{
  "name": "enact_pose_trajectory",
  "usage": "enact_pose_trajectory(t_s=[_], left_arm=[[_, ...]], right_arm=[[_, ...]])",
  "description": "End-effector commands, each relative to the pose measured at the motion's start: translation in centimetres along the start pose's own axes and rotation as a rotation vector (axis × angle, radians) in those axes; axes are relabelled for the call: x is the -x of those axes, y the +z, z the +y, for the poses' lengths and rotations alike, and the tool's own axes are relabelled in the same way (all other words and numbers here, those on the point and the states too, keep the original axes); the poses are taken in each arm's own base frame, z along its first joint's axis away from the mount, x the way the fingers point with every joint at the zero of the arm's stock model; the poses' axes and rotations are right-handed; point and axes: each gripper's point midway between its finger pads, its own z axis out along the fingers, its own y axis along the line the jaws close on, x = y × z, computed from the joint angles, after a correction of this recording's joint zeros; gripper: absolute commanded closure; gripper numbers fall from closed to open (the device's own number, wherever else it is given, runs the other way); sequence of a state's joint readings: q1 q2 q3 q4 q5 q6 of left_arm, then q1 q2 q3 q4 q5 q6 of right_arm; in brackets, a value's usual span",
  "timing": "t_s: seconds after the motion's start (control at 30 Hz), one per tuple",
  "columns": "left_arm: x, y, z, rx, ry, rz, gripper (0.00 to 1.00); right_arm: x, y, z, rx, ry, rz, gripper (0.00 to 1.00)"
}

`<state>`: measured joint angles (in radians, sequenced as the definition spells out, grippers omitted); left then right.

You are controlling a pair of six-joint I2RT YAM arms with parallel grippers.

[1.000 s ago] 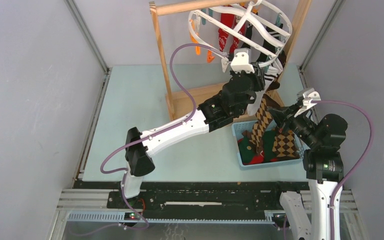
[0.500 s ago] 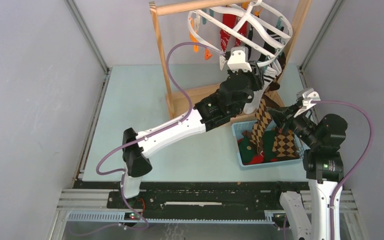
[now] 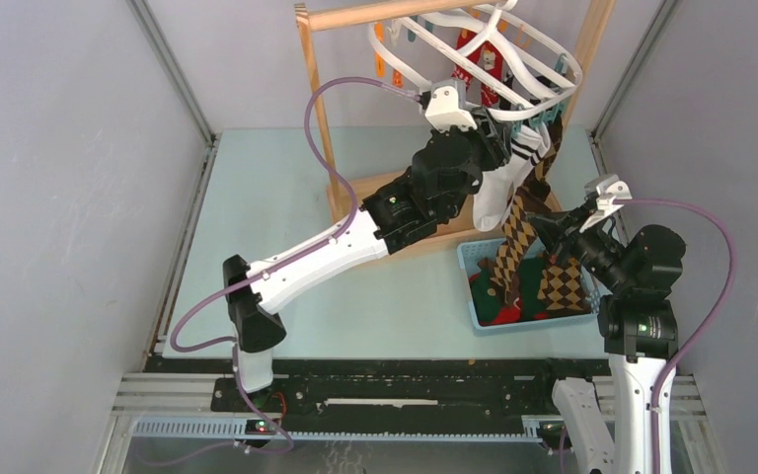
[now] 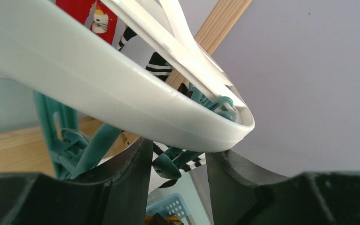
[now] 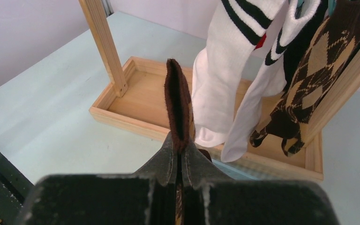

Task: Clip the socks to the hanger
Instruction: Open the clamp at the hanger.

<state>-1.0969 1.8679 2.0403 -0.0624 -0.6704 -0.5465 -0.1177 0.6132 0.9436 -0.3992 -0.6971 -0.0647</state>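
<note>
Left gripper point(image 4: 178, 154) positioned at hanger point(image 4: 122, 98) rim, jaws set apart astride teal clip point(image 4: 168, 165), likely for squeezing it open. Brown sock point(image 5: 177, 103) clamped edge-up in right gripper point(image 5: 180, 147) below hanger, apparently held ready for feeding. Remaining socks point(image 3: 498, 301) left in blue basket point(image 3: 466, 255).

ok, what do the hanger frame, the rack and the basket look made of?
Hanger: white plastic, smooth and glossy. The sign is the rounded moulded rim with soft highlights.
Rack: bare light wood with a matte finish; grain lines show on the post.
Basket: probably light blue plastic with a lattice wall. It is too small to judge the finish.
</note>
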Motion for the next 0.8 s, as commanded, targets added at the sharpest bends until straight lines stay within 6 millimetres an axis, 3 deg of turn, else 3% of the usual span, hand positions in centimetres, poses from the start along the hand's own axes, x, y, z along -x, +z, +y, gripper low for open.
enact_pose_trajectory(t_s=[0.0, 0.4, 0.77], left_arm=[[2.7, -0.6, 1.0, 0.012, -0.053, -0.031, 0.49], [3.2, -2.2, 2.1, -0.008, -0.051, 0.010, 0.33], [4.0, -3.5, 2.9, -0.040, -0.016, 0.032, 0.33]], right_arm=[[0.5, 0.1, 0.0, 0.009, -0.022, -0.022, 1.00], [0.4, 0.4, 0.0, 0.025, -0.016, -0.024, 1.00], [0.2, 0.6, 0.0, 0.029, -0.013, -0.022, 1.00]])
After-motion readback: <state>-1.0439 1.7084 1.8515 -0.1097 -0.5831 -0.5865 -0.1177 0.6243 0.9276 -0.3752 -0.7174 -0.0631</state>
